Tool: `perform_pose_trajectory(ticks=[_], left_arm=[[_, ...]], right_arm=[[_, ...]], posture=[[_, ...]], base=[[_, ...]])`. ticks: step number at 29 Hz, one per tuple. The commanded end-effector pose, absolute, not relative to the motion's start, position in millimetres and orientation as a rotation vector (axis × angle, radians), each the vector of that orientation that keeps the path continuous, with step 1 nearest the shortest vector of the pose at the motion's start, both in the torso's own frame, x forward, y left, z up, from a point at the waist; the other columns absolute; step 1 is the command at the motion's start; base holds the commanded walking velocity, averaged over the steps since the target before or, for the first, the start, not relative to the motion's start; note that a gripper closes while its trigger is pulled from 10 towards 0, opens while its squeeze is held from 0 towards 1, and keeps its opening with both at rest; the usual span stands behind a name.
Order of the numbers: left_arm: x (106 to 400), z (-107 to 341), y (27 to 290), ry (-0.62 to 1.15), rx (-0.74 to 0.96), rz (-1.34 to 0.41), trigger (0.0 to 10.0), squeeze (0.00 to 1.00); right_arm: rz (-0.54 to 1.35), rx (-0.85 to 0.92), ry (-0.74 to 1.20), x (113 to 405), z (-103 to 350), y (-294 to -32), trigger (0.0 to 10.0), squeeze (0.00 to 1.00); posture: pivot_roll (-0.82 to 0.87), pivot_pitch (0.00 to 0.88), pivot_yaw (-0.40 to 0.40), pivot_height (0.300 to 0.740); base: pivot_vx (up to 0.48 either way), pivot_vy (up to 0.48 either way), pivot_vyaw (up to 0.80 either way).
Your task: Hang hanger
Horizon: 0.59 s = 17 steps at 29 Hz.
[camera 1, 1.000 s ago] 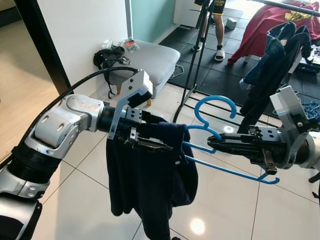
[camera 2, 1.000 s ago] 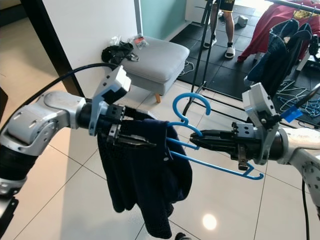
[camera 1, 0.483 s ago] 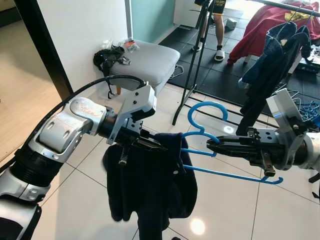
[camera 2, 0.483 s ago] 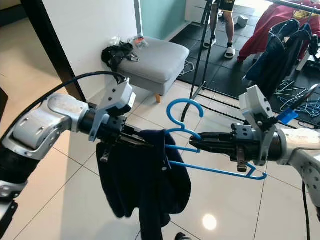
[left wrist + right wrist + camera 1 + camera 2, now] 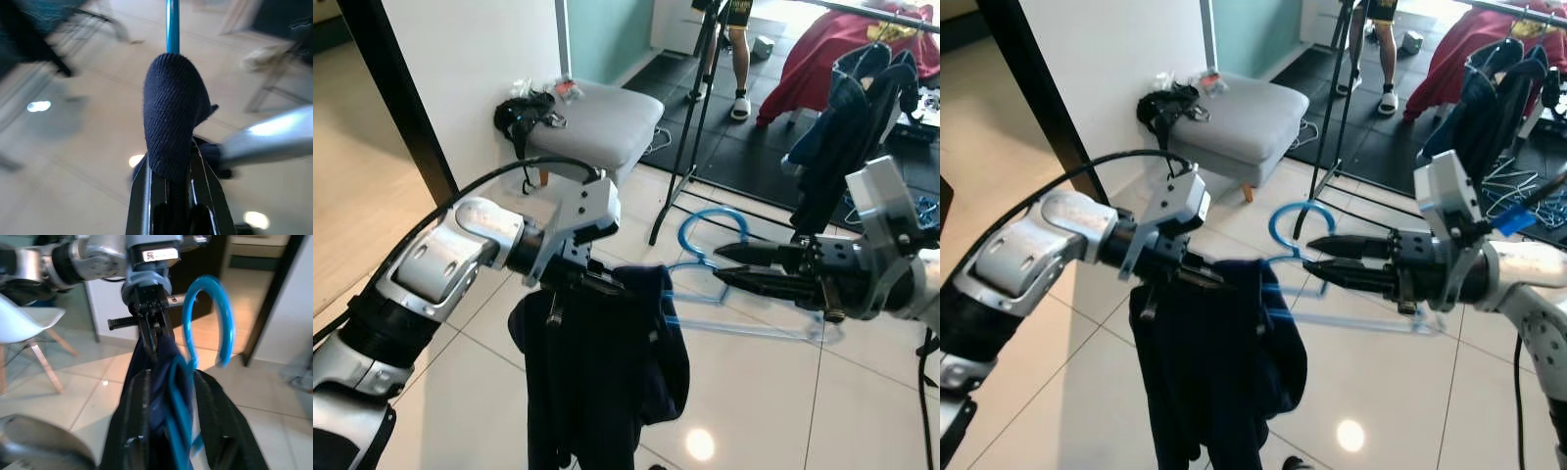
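Eye views: left gripper (image 5: 597,284) is clamped on a dark navy knitted garment (image 5: 597,377) hanging below it. Right gripper (image 5: 732,266), fingers parted, flanks the blurred blue plastic hanger (image 5: 705,257).

Left wrist view: navy cloth is pinched between the fingers.

Right wrist view: hanger (image 5: 205,318) sits between spread fingers (image 5: 137,426)

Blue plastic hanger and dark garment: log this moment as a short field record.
hanger: blue plastic hanger, blurred, hook up, between the two grippers
garment: dark navy cloth garment, draped on one end of the hanger, hanging toward the tiled floor
left gripper: jaws shut on the garment
right gripper: jaws open, either side of the hanger
rack: clothes rack, behind, holding clothes
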<state>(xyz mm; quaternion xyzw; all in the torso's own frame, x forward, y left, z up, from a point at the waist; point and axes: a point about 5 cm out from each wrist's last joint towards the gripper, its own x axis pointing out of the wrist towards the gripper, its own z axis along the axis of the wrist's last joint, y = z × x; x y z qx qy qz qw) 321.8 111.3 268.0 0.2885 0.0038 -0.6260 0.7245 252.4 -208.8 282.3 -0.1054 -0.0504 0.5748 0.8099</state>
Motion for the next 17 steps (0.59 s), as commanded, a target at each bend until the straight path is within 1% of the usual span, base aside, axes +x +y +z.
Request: perform_pose_trajectory(ticks=[1, 2, 4, 5, 8, 9, 10, 12, 13, 15, 17], left_arm=[[326, 285, 112, -0.105, 0.679, -1.328, 0.0, 0.00], [326, 285, 112, -0.105, 0.679, -1.328, 0.0, 0.00], [331, 291, 116, -0.154, 0.708, -1.275, 0.0, 0.00], [331, 291, 116, -0.154, 0.708, -1.275, 0.0, 0.00], [343, 311, 128, -0.259, 0.728, -1.144, 0.0, 0.00], [345, 316, 131, -0.282, 0.725, -1.120, 0.0, 0.00], [345, 316, 131, -0.282, 0.725, -1.120, 0.0, 0.00], [345, 327, 138, -0.343, 0.692, -1.094, 0.0, 0.00], [345, 327, 138, -0.343, 0.692, -1.094, 0.0, 0.00], [345, 343, 146, -0.427, 0.640, -1.062, 0.0, 0.00], [344, 346, 148, -0.444, 0.618, -1.064, 0.0, 0.00]], right_arm=[[1.166, -0.234, -0.136, 253, 285, -219, 10.0, 1.00], [1.166, -0.234, -0.136, 253, 285, -219, 10.0, 1.00], [1.102, -0.216, -0.158, 253, 288, -230, 10.0, 1.00], [1.102, -0.216, -0.158, 253, 288, -230, 10.0, 1.00], [0.963, -0.192, -0.173, 247, 288, -258, 10.0, 1.00], [0.930, -0.185, -0.178, 244, 287, -264, 10.0, 1.00], [0.930, -0.185, -0.178, 244, 287, -264, 10.0, 1.00], [0.860, -0.139, -0.197, 237, 285, -278, 10.0, 1.00], [0.860, -0.139, -0.197, 237, 285, -278, 10.0, 1.00], [0.806, -0.049, -0.228, 224, 274, -286, 10.0, 1.00], [0.790, -0.021, -0.238, 221, 271, -287, 10.0, 1.00]], posture=[[-0.04, 0.131, 0.002, 0.740], [-0.04, 0.131, 0.002, 0.740], [-0.04, 0.132, 0.001, 0.740], [-0.04, 0.132, 0.001, 0.740], [-0.04, 0.134, -0.001, 0.740], [-0.04, 0.134, -0.001, 0.740], [-0.04, 0.134, -0.001, 0.740], [-0.05, 0.137, -0.004, 0.740], [-0.05, 0.137, -0.004, 0.740], [-0.05, 0.142, -0.005, 0.740], [-0.06, 0.146, -0.004, 0.740]], base=[[0.000, 0.000, 0.00], [0.000, 0.000, 0.00], [0.000, 0.000, 0.00], [0.000, 0.000, 0.00], [0.000, 0.000, 0.00], [0.000, 0.000, 0.00], [0.000, 0.000, 0.00], [0.000, 0.000, 0.00], [0.000, 0.000, 0.00], [0.000, 0.000, 0.00], [0.000, 0.000, 0.00]])
